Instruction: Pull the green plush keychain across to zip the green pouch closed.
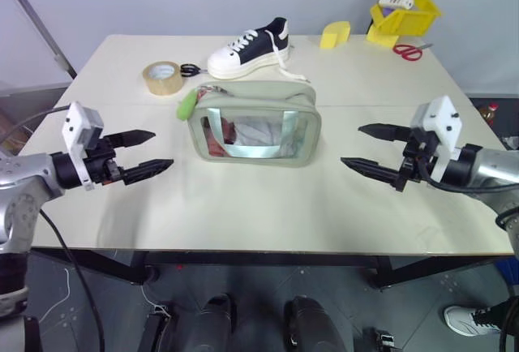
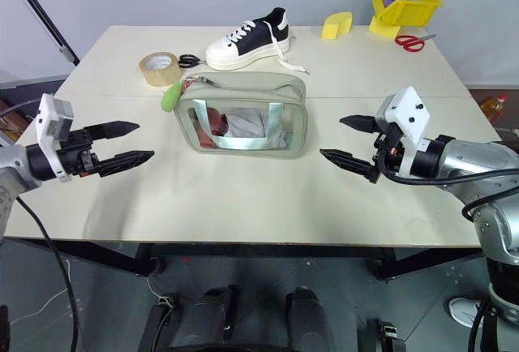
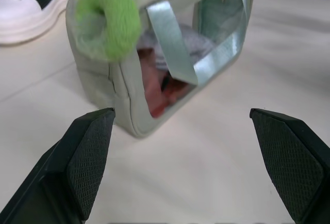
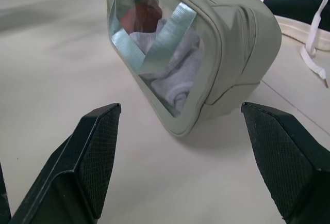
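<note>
table (image 1: 268, 206) carries the green pouch (image 1: 268, 96) at its middle, standing upright with its clear window facing the robot. left of the pouch, well apart from it, the left hand (image 1: 154, 151) hovers with fingers spread wide and nothing between them. at the pouch's left end hangs the green plush keychain (image 1: 186, 105), draped over the corner on the zipper pull. right of the pouch, the right hand (image 1: 366, 148) hovers equally apart, fingers parted and empty. the charm looks light, soft and squashy, so pinch it near its root by the pull. the pouch seems limp and likely to slide, so brace its right end.
</note>
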Robot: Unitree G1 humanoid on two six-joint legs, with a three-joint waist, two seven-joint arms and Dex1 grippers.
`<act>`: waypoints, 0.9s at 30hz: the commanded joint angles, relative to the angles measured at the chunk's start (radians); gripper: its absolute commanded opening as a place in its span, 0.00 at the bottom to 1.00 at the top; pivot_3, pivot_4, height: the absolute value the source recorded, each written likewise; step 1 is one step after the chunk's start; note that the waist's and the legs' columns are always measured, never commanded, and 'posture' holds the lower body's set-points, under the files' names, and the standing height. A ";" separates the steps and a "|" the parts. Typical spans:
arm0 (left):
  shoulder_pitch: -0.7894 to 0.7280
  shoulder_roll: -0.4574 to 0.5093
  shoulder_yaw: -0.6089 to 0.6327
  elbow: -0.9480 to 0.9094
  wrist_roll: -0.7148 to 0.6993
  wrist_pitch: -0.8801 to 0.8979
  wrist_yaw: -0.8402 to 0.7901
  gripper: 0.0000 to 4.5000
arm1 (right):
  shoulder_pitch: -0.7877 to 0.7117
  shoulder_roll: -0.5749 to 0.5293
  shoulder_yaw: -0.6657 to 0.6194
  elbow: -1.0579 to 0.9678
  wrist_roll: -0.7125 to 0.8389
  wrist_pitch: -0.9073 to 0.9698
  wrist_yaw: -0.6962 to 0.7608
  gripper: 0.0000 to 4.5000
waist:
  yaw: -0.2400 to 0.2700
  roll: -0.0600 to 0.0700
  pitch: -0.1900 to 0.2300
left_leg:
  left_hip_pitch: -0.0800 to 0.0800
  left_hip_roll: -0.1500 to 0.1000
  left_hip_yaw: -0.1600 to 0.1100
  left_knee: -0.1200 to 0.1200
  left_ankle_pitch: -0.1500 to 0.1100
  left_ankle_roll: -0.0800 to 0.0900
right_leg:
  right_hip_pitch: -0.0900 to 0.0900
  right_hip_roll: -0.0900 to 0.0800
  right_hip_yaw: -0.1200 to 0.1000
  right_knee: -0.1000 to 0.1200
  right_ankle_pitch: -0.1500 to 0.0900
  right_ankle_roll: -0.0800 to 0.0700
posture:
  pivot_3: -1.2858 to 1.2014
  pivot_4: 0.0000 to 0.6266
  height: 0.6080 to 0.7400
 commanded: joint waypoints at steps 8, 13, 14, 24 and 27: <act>-0.151 -0.094 -0.092 0.212 0.122 -0.143 0.018 0.99 | -0.065 -0.005 0.001 -0.039 0.028 0.007 -0.004 0.86 | 0.005 0.000 0.000 | 0.000 -0.001 0.000 0.000 0.001 0.001 | 0.001 0.001 -0.001 0.000 0.000 0.001 | 0.52 0.24 0.66; -0.235 -0.187 -0.160 0.302 0.181 -0.195 0.033 0.99 | -0.073 -0.008 0.001 -0.042 0.027 0.008 -0.009 0.86 | 0.000 0.000 0.000 | -0.001 -0.003 0.000 0.001 0.001 0.001 | 0.000 0.000 -0.001 0.000 0.002 0.004 | 0.52 0.24 0.66; -0.254 -0.210 -0.177 0.332 0.201 -0.213 0.041 0.99 | -0.074 -0.011 -0.004 -0.046 0.031 0.011 -0.011 0.86 | -0.001 0.000 0.000 | -0.001 -0.002 0.000 0.001 0.001 0.001 | 0.000 0.000 -0.001 0.000 0.002 0.004 | 0.52 0.24 0.66; -0.342 -0.288 -0.207 0.476 0.267 -0.298 0.065 0.13 | -0.071 -0.012 -0.028 -0.071 0.046 0.036 -0.032 0.86 | -0.001 0.000 0.000 | -0.001 -0.002 0.000 0.001 0.001 0.001 | 0.000 0.000 -0.001 0.001 0.003 0.004 | 0.52 0.24 0.66; -0.349 -0.293 -0.206 0.484 0.267 -0.303 0.061 0.02 | -0.076 -0.012 -0.026 -0.070 0.050 0.039 -0.041 0.86 | 0.001 0.000 0.000 | -0.001 -0.003 0.000 0.001 0.001 0.001 | 0.000 0.000 -0.001 0.001 0.003 0.005 | 0.52 0.24 0.66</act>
